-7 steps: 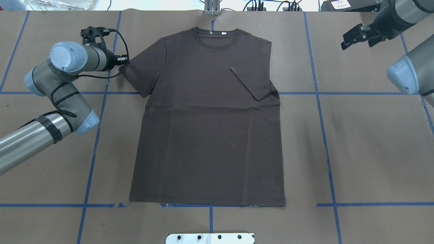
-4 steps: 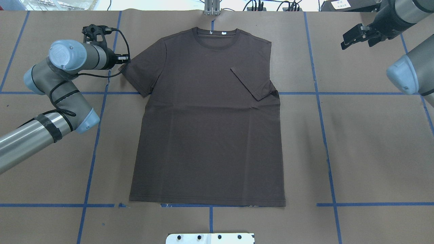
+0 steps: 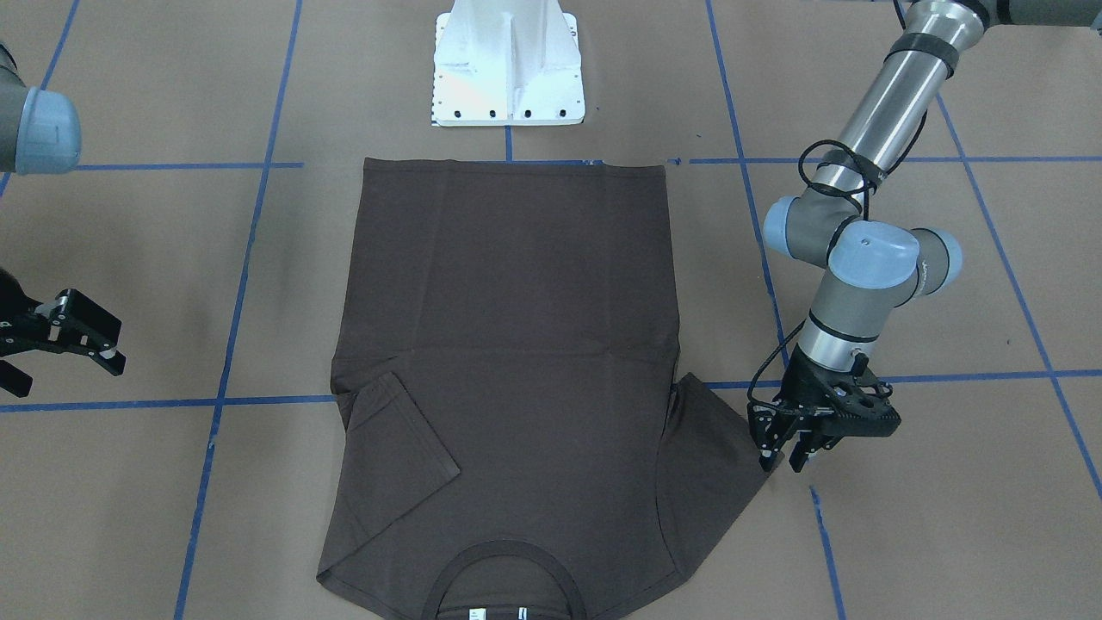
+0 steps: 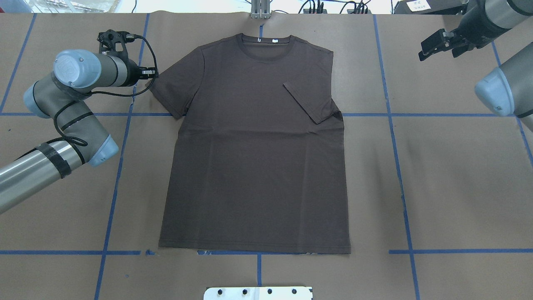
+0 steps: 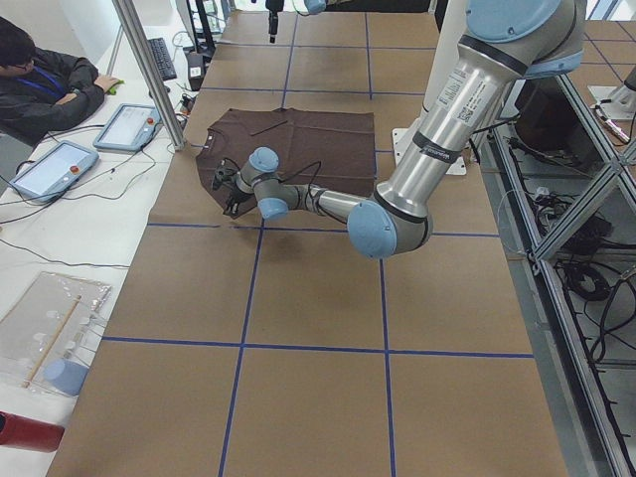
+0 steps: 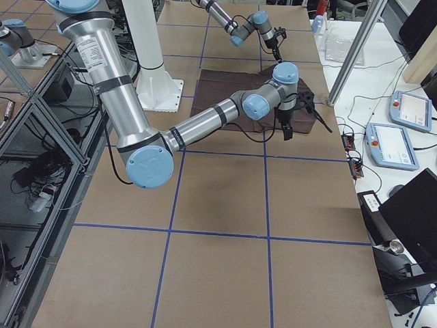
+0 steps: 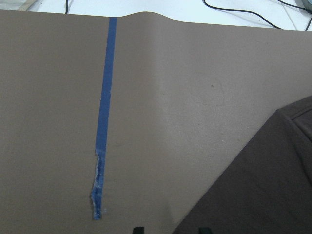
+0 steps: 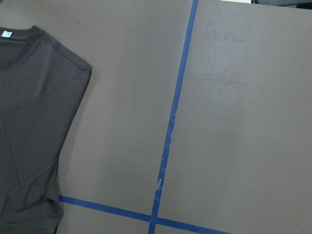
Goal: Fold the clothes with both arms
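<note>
Lying flat on the brown surface [image 3: 947,534]: one dark brown T-shirt [image 3: 516,327].

Front-facing view. A white pedestal base [image 3: 508,60] stands near the T-shirt's hem. The folded sleeve [image 3: 400,448], on the right arm's side, is turned inward onto the chest. The spread sleeve [image 3: 715,448] lies flat on the other side. The left fingers [image 3: 765,449] are parted and point down at the spread sleeve's outer corner; whether they touch the cloth cannot be told. The right fingers [image 3: 86,314] are parted, well apart from the T-shirt on its folded-sleeve side.

Overhead view. The ribbed collar [image 4: 266,56] and white neck tags [image 4: 275,41] are at the T-shirt's far end. The left arm [image 4: 83,71] is beside the spread sleeve, and the right arm [image 4: 499,87] is well off the opposite side. Blue tape lines [image 4: 116,187] run beside the T-shirt.

Left side view. A person [image 5: 45,75] sits beyond the T-shirt's collar end.

Right side view. The right arm crosses in front of the T-shirt and hides part of it.

Left wrist view. The spread sleeve's corner is at lower right. Two fingertips [image 7: 138,230] show at the bottom edge, set apart.

Right wrist view. The T-shirt's shoulder and collar edge are at the left, with a tape crossing beside them.
</note>
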`<state>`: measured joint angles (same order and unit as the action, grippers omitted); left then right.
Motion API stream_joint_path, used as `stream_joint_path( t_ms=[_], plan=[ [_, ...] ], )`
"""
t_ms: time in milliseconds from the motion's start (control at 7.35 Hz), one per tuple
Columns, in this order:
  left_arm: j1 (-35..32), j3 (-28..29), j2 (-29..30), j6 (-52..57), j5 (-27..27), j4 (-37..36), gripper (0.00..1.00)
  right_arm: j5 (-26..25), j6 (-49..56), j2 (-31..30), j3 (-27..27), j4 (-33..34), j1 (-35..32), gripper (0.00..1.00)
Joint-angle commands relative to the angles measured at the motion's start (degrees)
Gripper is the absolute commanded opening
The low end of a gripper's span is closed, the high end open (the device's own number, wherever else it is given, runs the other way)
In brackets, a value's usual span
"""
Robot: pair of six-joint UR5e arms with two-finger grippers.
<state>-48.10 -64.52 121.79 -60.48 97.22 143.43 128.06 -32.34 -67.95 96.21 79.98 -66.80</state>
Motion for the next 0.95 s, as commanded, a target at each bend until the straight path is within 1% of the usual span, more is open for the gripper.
stream_joint_path(
  t_ms=[0,408,816],
  plan=[
    [0.3,0.2,-0.1,0.0,-0.2,-0.1,0.48,0.0,0.0,-0.1,0.0,0.0,0.0,1.0],
    [0.9,0.5,-0.1,-0.2,-0.4,-0.1,0.48,0.0,0.0,-0.2,0.0,0.0,0.0,1.0],
    [1.4,0.4,-1.6,-0.2,-0.5,0.4,0.48,0.0,0.0,-0.3,0.0,0.0,0.0,1.0]
  ],
)
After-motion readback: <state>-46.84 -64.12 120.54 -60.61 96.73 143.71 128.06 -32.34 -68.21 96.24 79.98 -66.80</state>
